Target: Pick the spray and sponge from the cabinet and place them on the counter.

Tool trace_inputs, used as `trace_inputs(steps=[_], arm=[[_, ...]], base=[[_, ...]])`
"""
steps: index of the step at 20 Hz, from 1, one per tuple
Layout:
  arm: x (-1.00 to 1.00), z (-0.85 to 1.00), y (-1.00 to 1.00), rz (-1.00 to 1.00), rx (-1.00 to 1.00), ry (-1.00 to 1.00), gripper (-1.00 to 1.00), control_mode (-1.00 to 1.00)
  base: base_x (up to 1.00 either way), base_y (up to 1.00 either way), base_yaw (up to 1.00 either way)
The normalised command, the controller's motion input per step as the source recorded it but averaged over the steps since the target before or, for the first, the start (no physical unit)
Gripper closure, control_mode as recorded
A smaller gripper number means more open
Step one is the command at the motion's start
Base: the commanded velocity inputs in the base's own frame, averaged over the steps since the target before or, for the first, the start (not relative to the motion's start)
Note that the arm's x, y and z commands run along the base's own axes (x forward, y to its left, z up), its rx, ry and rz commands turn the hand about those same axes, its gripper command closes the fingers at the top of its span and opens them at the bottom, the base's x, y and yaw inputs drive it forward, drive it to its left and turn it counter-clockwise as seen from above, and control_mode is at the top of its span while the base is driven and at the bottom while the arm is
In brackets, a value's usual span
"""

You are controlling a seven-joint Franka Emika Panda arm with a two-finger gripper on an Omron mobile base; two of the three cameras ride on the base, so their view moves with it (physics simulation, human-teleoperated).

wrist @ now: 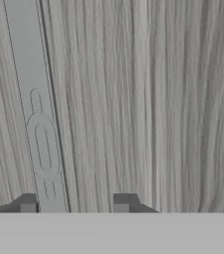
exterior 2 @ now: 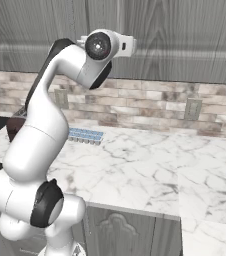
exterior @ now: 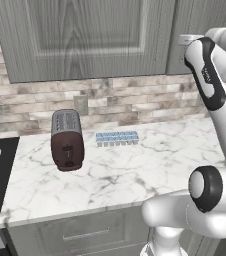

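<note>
Shut cabinet (exterior: 85, 40) doors block the way; counter (exterior: 135, 170) mostly open.

the grey wood-grain wall cabinet (exterior: 85, 35) with panelled doors hangs shut above the brick backsplash; its long grey bar handle (wrist: 39, 124) lies flat against the door face. below spreads the white marble counter (exterior: 135, 170) with grey veins.
</note>
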Motion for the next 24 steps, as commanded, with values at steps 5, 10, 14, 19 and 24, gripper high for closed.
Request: trace_inputs(steps=[5,10,14,19,24], arm=[[-0.42,0.00,-0.94,0.00,0.00,-0.01,1.00,-1.00],[-0.38,0.00,-0.94,0.00,0.00,-0.01,1.00,-1.00],[-0.31,0.00,-0.93,0.00,0.00,0.00,1.00,-1.00],[-0.31,0.00,-0.99,0.00,0.00,0.00,1.00,-1.00],[-0.33,0.00,-1.00,0.00,0.00,0.00,1.00,-1.00]], base=[[0.00,0.00,0.00],[0.00,0.00,0.00],[0.00,0.00,0.00],[0.00,0.00,0.00],[0.00,0.00,0.00]])
